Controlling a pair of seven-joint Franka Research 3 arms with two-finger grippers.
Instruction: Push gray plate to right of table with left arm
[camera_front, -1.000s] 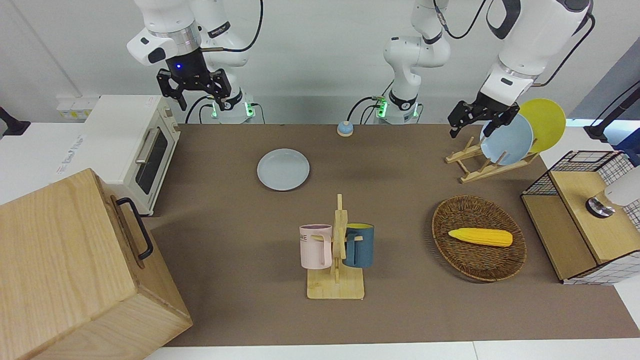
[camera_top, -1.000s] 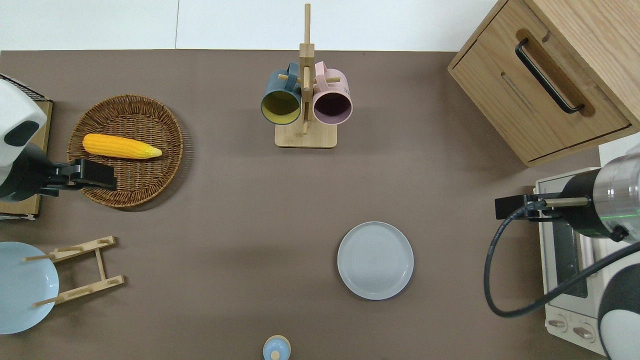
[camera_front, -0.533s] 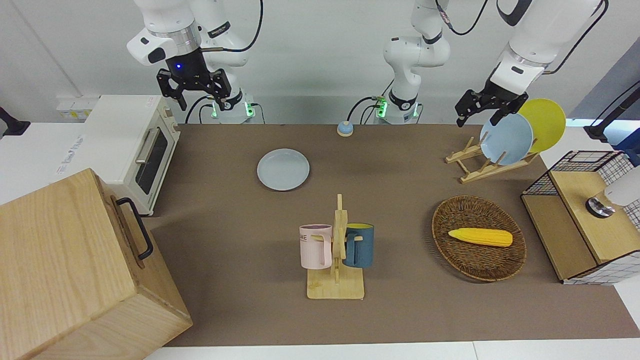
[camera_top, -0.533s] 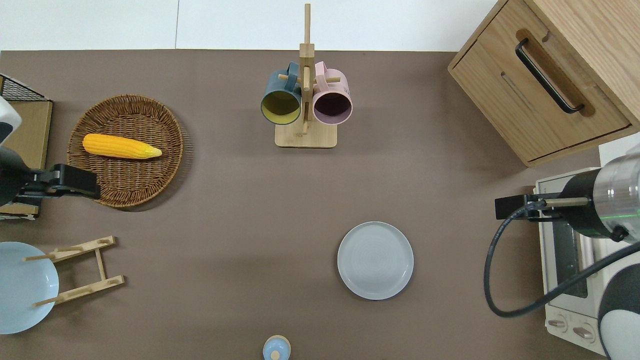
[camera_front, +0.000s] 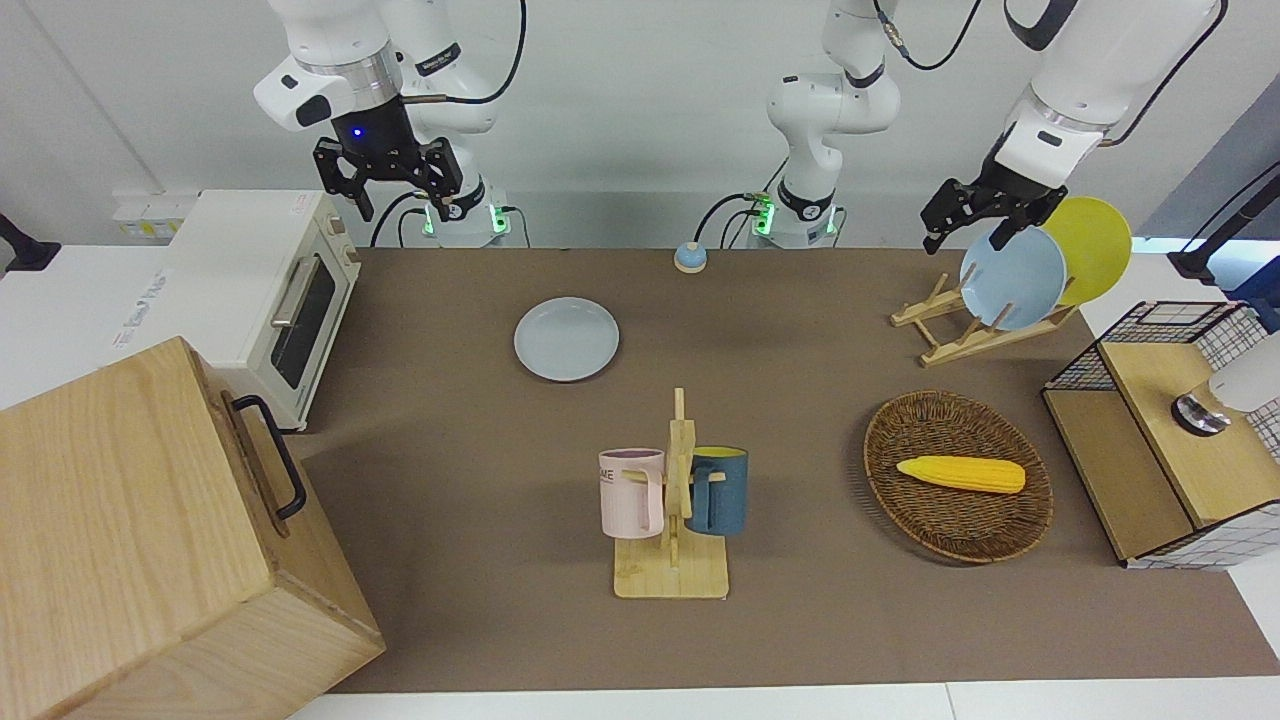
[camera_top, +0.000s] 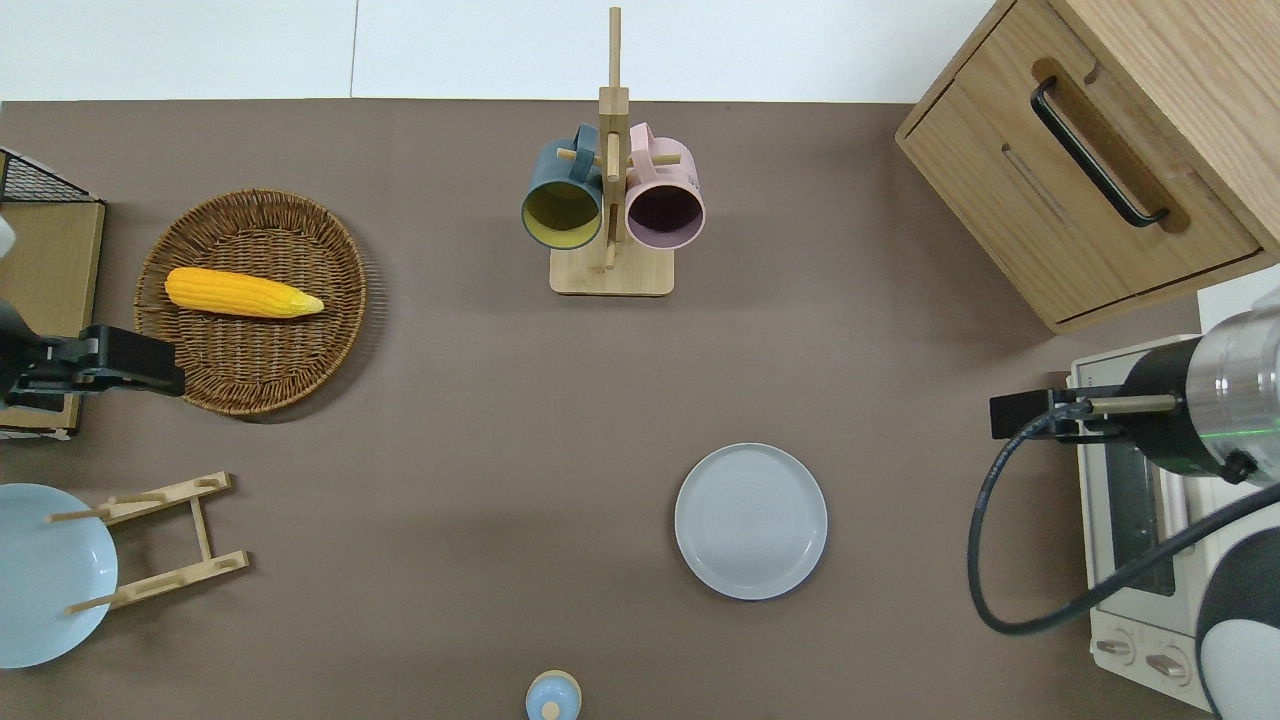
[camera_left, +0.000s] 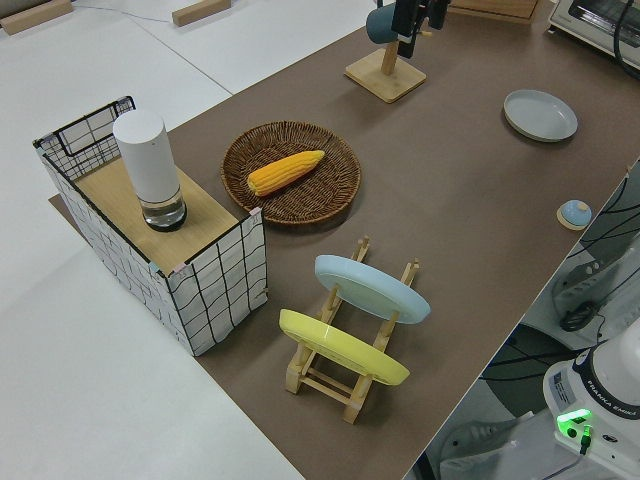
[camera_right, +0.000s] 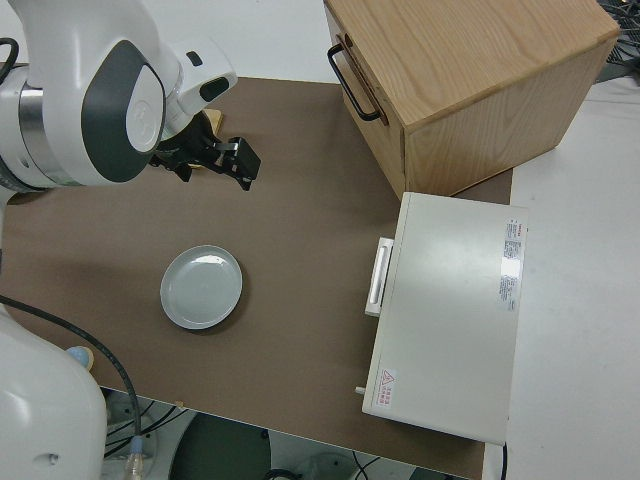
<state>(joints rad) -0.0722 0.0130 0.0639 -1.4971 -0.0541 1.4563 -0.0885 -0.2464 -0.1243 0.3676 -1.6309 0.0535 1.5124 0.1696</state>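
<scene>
The gray plate (camera_front: 566, 339) (camera_top: 751, 521) (camera_left: 540, 115) (camera_right: 202, 287) lies flat on the brown table (camera_top: 450, 450), toward the right arm's end and nearer to the robots than the mug stand. Nothing touches it. My left gripper (camera_front: 968, 232) (camera_top: 170, 365) (camera_left: 418, 28) is up in the air, open and holding nothing. It is over the wicker basket's rim at the left arm's end of the table, far from the plate. The right gripper (camera_front: 385, 190) is open and its arm is parked.
A wicker basket (camera_top: 300, 370) holds a corn cob (camera_top: 240, 292). A wooden rack (camera_front: 950, 330) carries a light blue plate (camera_front: 1012, 280) and a yellow plate (camera_front: 1095, 245). Also here: mug stand (camera_top: 611, 270), wooden cabinet (camera_top: 1100, 170), toaster oven (camera_front: 270, 290), wire crate (camera_front: 1170, 430), small blue knob (camera_top: 552, 696).
The left gripper has risen and drawn back toward the left arm's end of the table, from over the basket's inside to its rim. The gray plate and right arm stayed put.
</scene>
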